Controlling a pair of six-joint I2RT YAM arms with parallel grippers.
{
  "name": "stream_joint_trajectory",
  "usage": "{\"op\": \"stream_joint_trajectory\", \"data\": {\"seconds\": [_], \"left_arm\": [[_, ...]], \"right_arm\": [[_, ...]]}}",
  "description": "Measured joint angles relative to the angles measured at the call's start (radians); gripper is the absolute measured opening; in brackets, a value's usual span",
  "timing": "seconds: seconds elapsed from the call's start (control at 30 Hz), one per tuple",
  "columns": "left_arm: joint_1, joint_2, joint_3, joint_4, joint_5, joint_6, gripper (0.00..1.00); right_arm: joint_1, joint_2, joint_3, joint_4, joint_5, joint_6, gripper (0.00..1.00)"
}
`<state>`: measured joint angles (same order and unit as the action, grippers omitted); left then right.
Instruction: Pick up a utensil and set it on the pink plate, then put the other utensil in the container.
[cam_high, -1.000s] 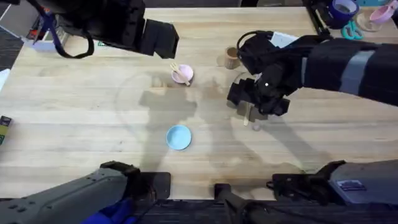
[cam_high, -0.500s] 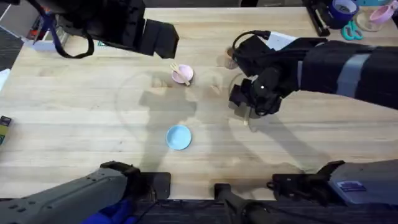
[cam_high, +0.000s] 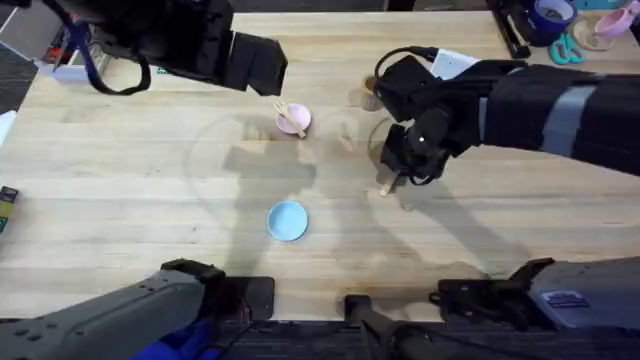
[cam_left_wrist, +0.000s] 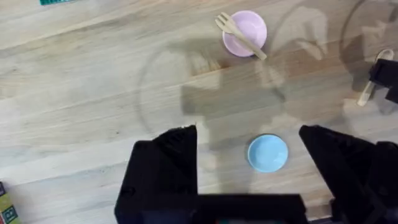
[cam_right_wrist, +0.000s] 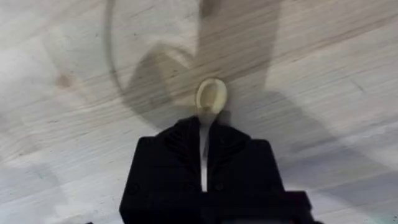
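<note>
The pink plate (cam_high: 293, 119) (cam_left_wrist: 244, 33) lies at the table's far middle with the wooden fork (cam_high: 288, 117) (cam_left_wrist: 241, 36) across it. My right gripper (cam_high: 404, 166) (cam_right_wrist: 203, 155) is shut on the wooden spoon's handle. The spoon (cam_high: 385, 187) (cam_left_wrist: 372, 86) hangs tilted just above the table, its oval bowl (cam_right_wrist: 211, 96) sticking out past the fingers. The wooden container (cam_high: 362, 97) sits just beyond the right arm, mostly hidden by it. My left gripper (cam_left_wrist: 249, 168) hangs open and empty high over the table, well beyond the blue plate.
A light blue plate (cam_high: 287, 220) (cam_left_wrist: 268, 152) sits nearer the front, in the middle. Tape (cam_high: 553, 14), scissors (cam_high: 566, 50) and a white paper (cam_high: 452, 62) lie at the far right. A small box (cam_high: 8, 207) is at the left edge.
My right gripper has closed on the spoon, and the spoon's lower end has swung left. The left arm has stayed still.
</note>
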<state>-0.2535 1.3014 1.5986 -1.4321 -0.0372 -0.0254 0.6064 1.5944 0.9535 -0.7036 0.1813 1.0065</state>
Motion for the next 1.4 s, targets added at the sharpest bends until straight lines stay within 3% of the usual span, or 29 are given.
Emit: {"op": "stream_joint_trajectory", "data": {"seconds": [0.27,0.43,0.63,0.87,1.03,1.23,1.4], "left_arm": [[0.000,0.000,0.000,0.002,0.000,0.000,0.993],[0.000,0.000,0.000,0.079,0.000,0.026,0.993],[0.000,0.008,0.000,0.187,0.003,0.141,0.993],[0.013,0.103,0.000,0.242,0.050,0.361,0.993],[0.086,0.177,-0.001,0.303,0.182,0.532,0.993],[0.232,0.258,-0.001,0.352,0.443,0.729,0.993],[0.290,0.351,-0.001,0.351,0.651,0.928,0.993]], "right_arm": [[-0.001,0.000,0.001,-0.002,0.002,-0.001,0.031],[-0.002,0.001,0.008,-0.005,-0.004,-0.054,0.032],[-0.015,0.005,0.042,-0.019,-0.031,-0.171,0.032],[-0.102,-0.052,0.115,-0.058,-0.043,-0.354,0.032],[-0.175,-0.137,0.150,-0.096,-0.044,-0.465,0.032],[-0.269,-0.217,0.152,-0.101,-0.044,-0.570,0.032],[-0.341,-0.266,0.152,-0.056,-0.043,-0.654,0.032]]}}
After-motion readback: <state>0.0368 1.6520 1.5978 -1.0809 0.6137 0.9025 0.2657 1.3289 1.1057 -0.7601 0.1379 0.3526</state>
